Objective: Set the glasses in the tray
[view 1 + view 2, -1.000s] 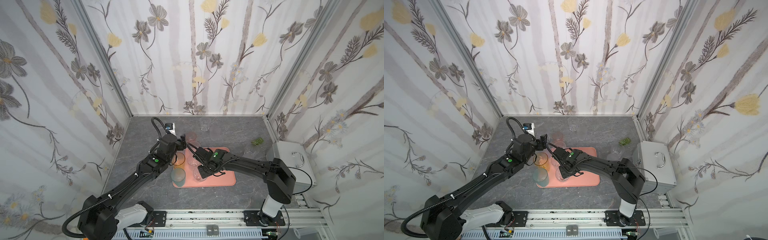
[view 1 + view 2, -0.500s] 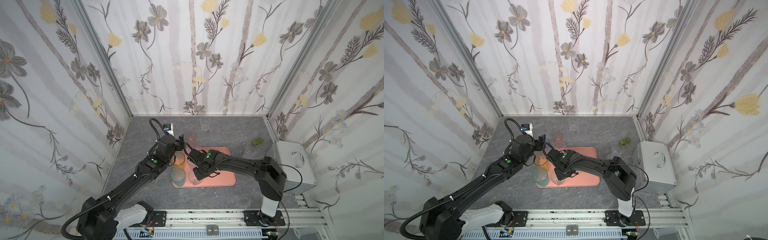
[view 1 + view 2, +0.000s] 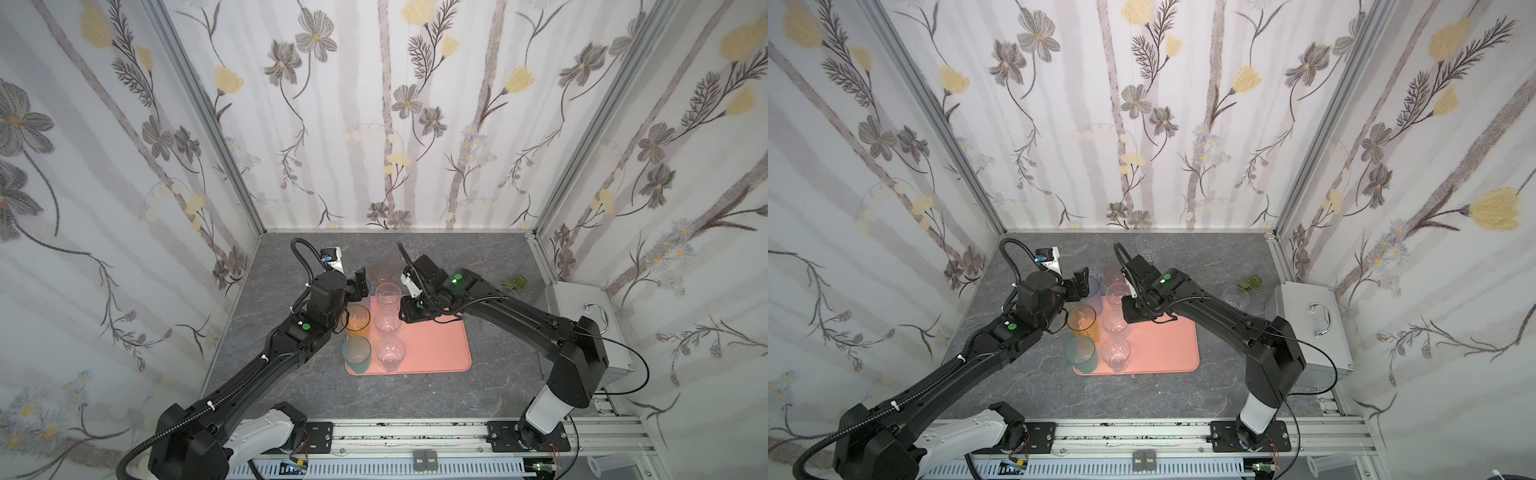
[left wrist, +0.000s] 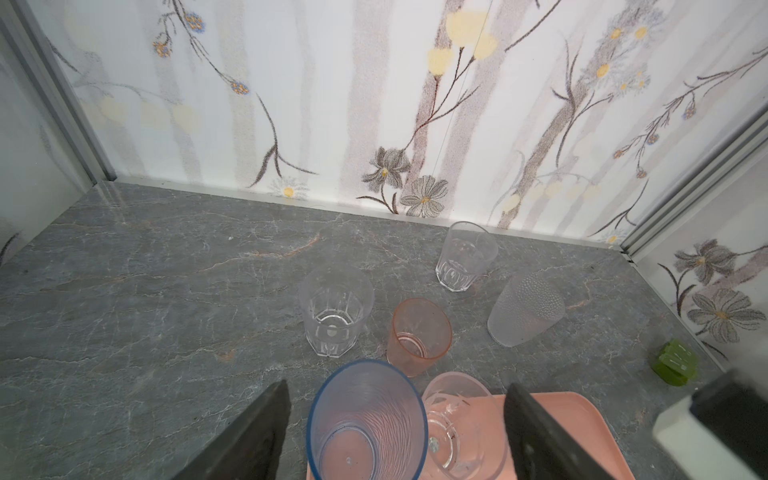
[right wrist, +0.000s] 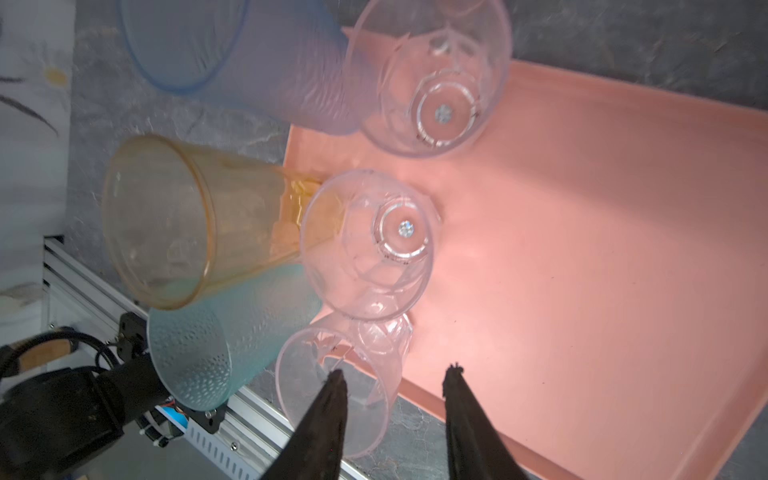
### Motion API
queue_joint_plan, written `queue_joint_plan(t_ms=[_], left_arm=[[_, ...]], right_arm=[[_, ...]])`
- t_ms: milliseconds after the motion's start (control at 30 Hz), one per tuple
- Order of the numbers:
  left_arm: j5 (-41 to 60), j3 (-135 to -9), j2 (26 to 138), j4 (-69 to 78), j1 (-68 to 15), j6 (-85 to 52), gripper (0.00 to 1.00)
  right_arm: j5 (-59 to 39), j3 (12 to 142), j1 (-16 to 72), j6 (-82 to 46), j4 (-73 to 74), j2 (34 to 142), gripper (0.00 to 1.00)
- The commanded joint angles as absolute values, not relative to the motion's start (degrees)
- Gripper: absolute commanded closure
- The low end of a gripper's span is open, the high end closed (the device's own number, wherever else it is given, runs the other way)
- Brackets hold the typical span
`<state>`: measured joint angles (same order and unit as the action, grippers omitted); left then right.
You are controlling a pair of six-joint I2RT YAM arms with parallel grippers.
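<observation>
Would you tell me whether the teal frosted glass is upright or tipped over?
Upright: the teal glass stands on its base, open rim facing up, at the tray corner.

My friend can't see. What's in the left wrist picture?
A blue-rimmed glass stands between the left pincer's wide-open dark fingers, at the pink tray's corner beside a clear glass. Behind them on the grey table are a faceted glass, peach glass, frosted glass and far glass.

Tray: salmon-pink, lying flat.
In tray, upright: blue glass, amber glass, teal glass, three clear glasses.
Beyond tray: pink glass.
</observation>
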<state>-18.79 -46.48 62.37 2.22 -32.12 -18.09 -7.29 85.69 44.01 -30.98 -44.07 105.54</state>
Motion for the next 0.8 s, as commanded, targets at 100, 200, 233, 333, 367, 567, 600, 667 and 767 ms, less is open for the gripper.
queue_joint_plan(t_ms=[100,200,233,333,367,567,600,667,767], left_arm=[[-16.88,-46.10,61.47,3.18,-30.68,-18.76,0.14],[-15.86,-44.98,60.91,2.91,-28.70,-19.94,0.14],[-15.67,-44.68,60.76,2.77,-27.96,-19.95,0.14],[-14.73,-43.86,60.38,2.24,-26.10,-19.57,0.14],[-14.45,-43.62,60.29,1.96,-25.41,-19.43,0.14],[-11.16,-42.89,61.85,0.41,-21.66,-19.51,0.13],[-10.91,-43.04,62.32,0.35,-21.54,-19.59,0.13],[-10.21,-43.53,63.37,0.26,-21.54,-19.86,0.13],[-9.25,-44.11,64.87,0.26,-21.67,-20.21,0.14]], right_arm=[[-0.77,91.56,37.98,-29.85,-37.68,106.60,0.59],[3.55,92.74,35.88,-30.22,-34.44,108.13,0.59],[4.33,93.22,35.02,-30.47,-33.57,108.86,0.59],[5.23,95.29,32.30,-30.81,-32.07,111.48,0.58],[5.57,96.46,31.56,-30.73,-31.98,112.43,0.58],[8.35,103.88,27.17,-29.29,-31.41,119.20,0.57],[7.95,104.96,26.50,-29.32,-31.23,120.45,0.57],[6.82,107.86,25.04,-29.80,-30.74,123.77,0.57],[5.10,113.44,23.63,-30.55,-30.65,129.23,0.56]])
